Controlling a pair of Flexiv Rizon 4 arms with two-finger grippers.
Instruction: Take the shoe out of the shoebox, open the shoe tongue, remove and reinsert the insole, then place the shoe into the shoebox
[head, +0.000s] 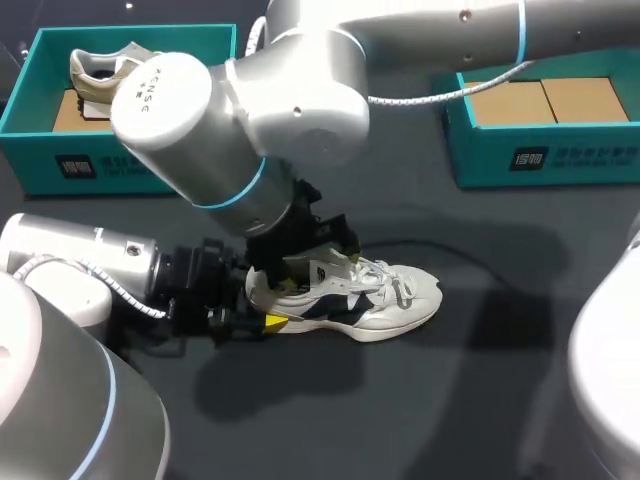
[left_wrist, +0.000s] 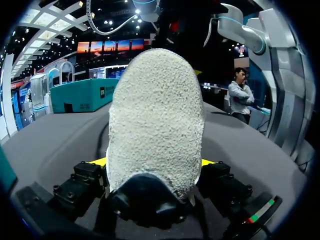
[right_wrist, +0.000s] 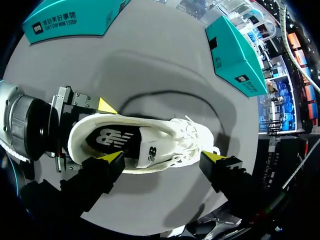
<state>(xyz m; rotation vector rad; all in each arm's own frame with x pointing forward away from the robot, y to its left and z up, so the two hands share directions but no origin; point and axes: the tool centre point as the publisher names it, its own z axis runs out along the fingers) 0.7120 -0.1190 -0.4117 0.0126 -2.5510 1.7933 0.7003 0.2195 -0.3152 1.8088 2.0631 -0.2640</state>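
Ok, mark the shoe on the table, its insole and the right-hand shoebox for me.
shoe (head: 400, 298), head view, white side of the forefoot.
insole (right_wrist: 111, 138), right wrist view, dark heel area inside the shoe.
right-hand shoebox (head: 480, 155), head view, teal front wall.

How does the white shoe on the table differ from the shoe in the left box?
The white shoe has dark side panels; the boxed shoe is beige. The white shoe stands on the table, the left gripper holding its heel; the boxed shoe lies in the teal shoebox, untouched. Both are sneakers.
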